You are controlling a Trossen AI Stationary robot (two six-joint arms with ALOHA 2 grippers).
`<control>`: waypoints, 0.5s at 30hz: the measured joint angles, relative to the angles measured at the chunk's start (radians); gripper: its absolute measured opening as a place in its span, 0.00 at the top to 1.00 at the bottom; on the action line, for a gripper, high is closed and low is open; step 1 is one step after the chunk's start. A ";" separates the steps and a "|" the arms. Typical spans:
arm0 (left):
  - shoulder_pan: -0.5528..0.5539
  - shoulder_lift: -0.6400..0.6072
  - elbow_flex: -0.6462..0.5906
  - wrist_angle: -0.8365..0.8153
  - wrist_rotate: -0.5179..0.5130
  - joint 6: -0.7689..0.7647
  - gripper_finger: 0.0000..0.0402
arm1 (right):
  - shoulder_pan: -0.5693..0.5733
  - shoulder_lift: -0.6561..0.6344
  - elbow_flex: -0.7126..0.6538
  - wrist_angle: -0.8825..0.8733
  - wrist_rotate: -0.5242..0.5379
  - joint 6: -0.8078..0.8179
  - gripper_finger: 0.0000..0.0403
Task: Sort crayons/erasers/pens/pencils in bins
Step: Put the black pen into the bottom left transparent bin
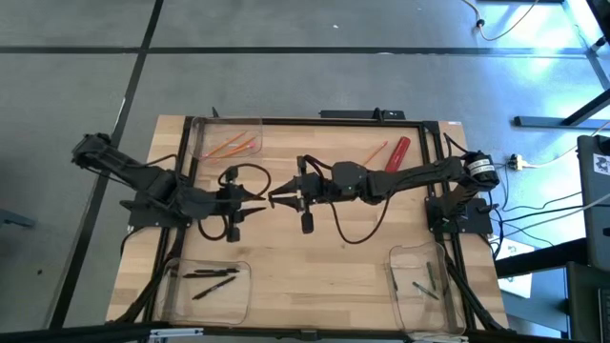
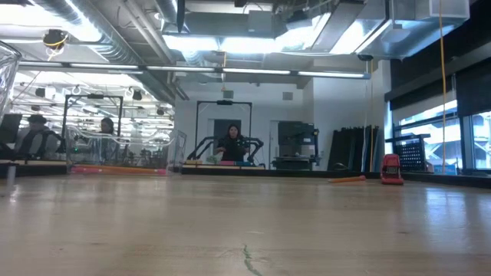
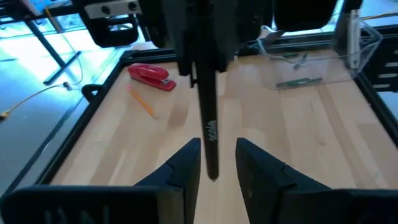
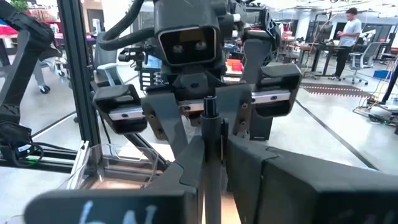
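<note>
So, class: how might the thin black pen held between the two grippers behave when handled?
The thin black pen juts straight from the right gripper, unsagging: probably stiff. Its slim, smooth barrel could slip, or roll on the wooden table. Likely light: one end pinch carries it, the left gripper open around its tip.

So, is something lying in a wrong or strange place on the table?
Yes. The thick red stapler and one thin orange pencil lie loose on the wooden table, outside all three clear plastic bins; the other sticks are already in bins.
</note>
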 joint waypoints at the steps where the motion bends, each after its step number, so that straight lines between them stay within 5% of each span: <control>1: 0.005 0.004 0.000 0.003 0.000 0.000 0.76 | 0.000 0.000 0.000 0.000 0.000 0.000 0.87; 15: 0.051 0.098 0.000 0.091 0.033 0.101 0.76 | 0.000 0.000 0.000 -0.005 -0.001 0.000 0.87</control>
